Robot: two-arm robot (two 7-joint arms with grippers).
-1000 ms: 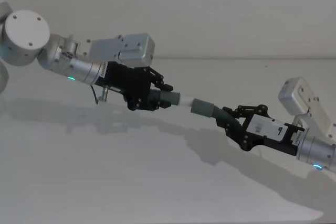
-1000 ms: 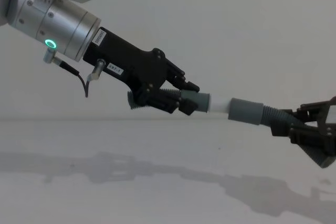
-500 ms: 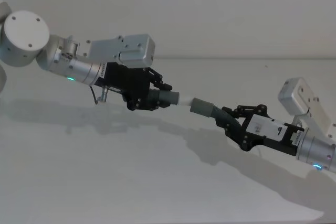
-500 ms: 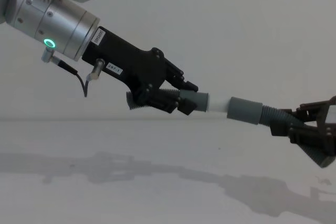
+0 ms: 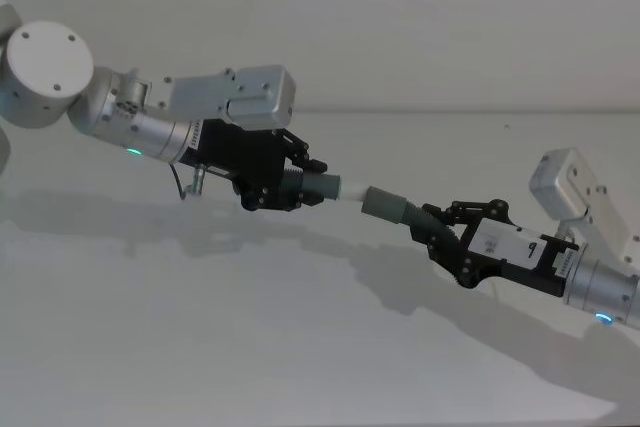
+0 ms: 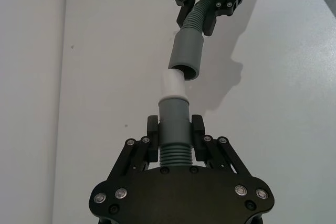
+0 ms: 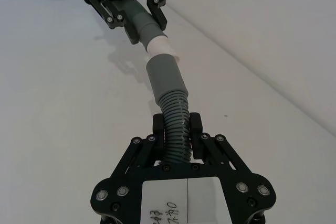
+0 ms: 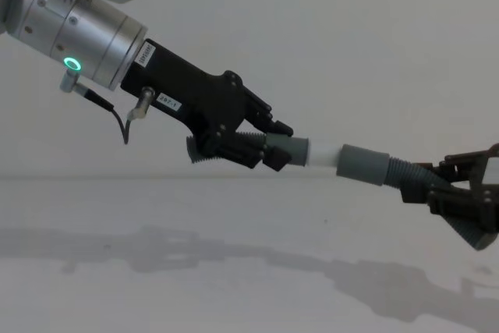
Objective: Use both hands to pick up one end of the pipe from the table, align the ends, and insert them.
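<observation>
Left gripper (image 5: 300, 187): clamped on the smooth collar of the tip piece (image 5: 318, 187), held above the table (image 5: 200, 347).
Right gripper (image 5: 440, 232): clamped on the ribbed section of the socket piece (image 5: 400, 211), lower than the left gripper.
White tip (image 6: 172, 83): projects beyond the left fingertips, its end right at the socket mouth.
Socket collar (image 6: 186, 53): offset to the side of the tip, slightly angled; seating depth not discernible.
</observation>
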